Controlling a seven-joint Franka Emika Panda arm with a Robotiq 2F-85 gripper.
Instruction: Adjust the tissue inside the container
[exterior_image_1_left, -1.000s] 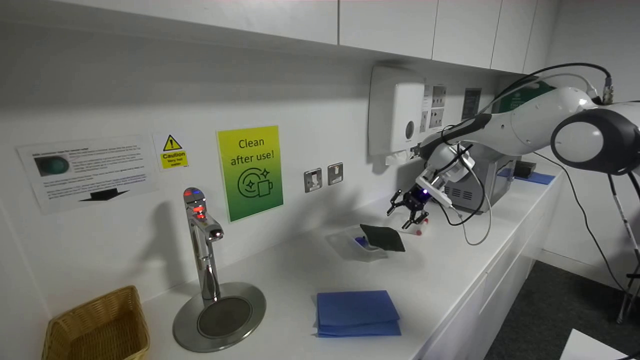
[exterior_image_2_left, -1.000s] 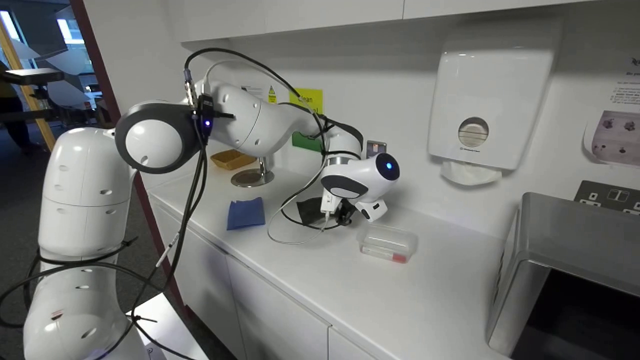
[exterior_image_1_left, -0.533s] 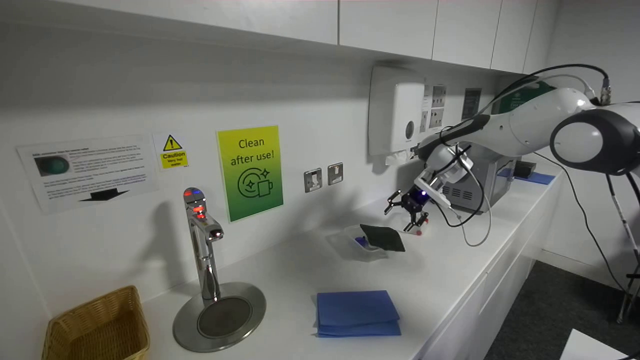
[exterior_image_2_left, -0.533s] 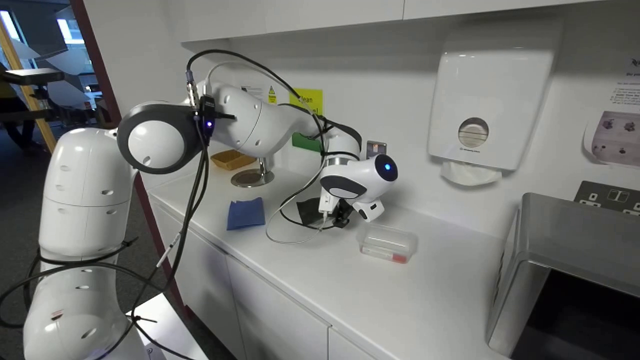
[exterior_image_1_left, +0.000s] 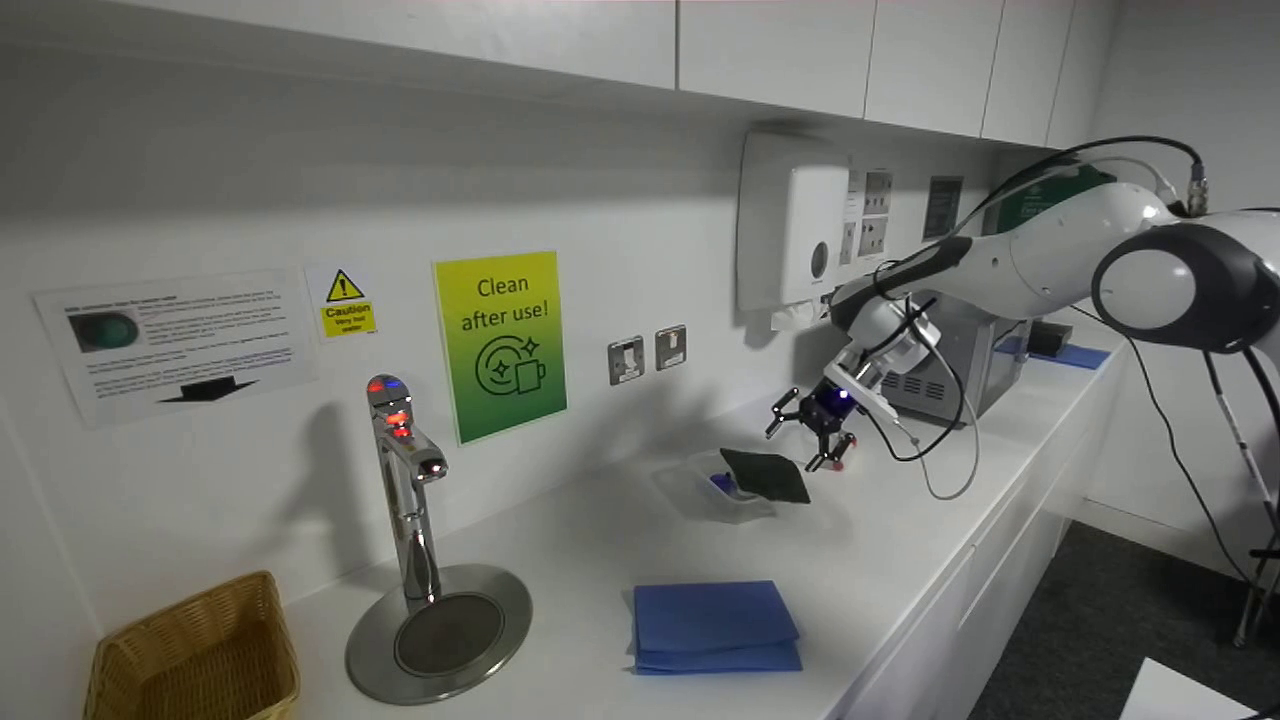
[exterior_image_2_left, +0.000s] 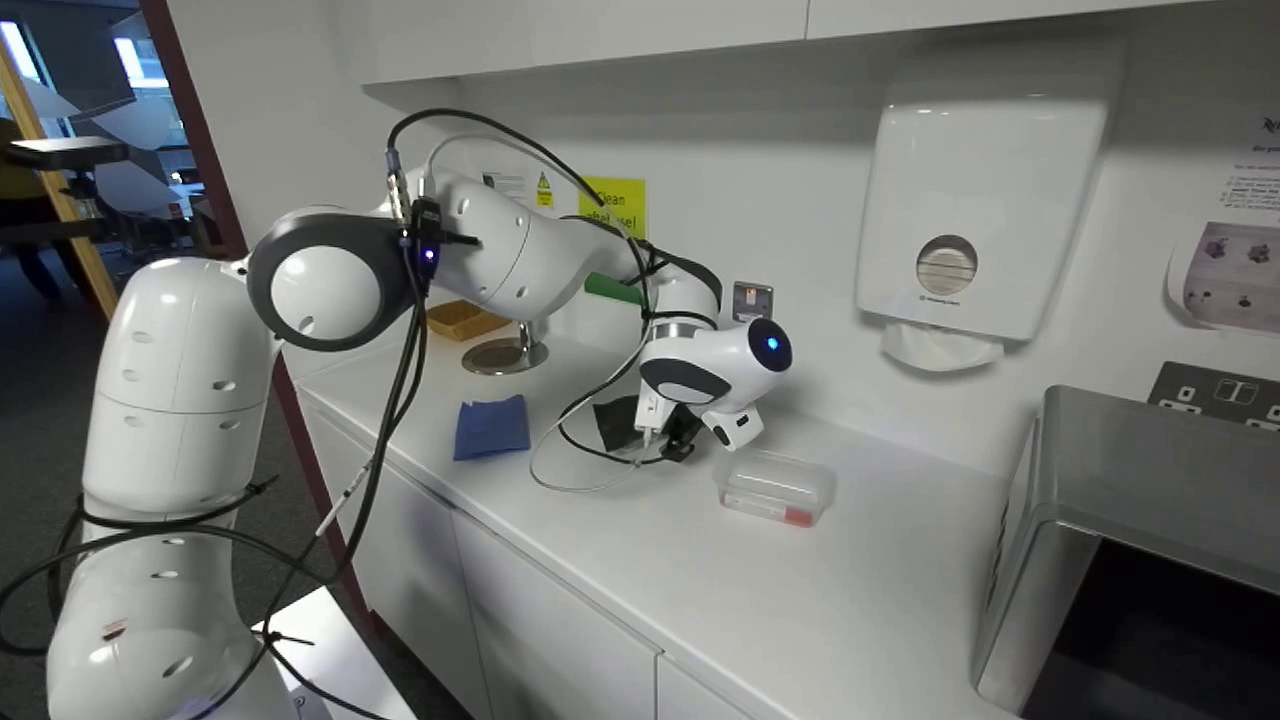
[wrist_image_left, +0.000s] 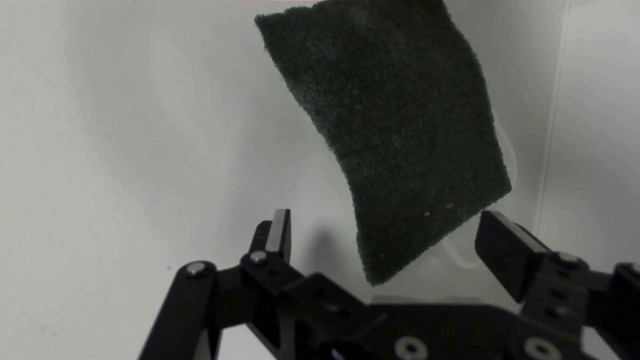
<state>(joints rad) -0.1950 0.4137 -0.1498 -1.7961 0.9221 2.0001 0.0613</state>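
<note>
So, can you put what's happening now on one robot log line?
gripper: open, near dark pad | holding: nothing | dark pad: slanted across clear container

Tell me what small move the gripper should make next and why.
I'd probably ease the gripper a little farther toward the dark pad, jaws left open. In the wrist view the pad's nearest corner shows between the spread jaws, which hold nothing, and in an exterior view the pad sits tilted, sticking out of the clear tub, so it likely needs gripping to be adjusted.
</note>
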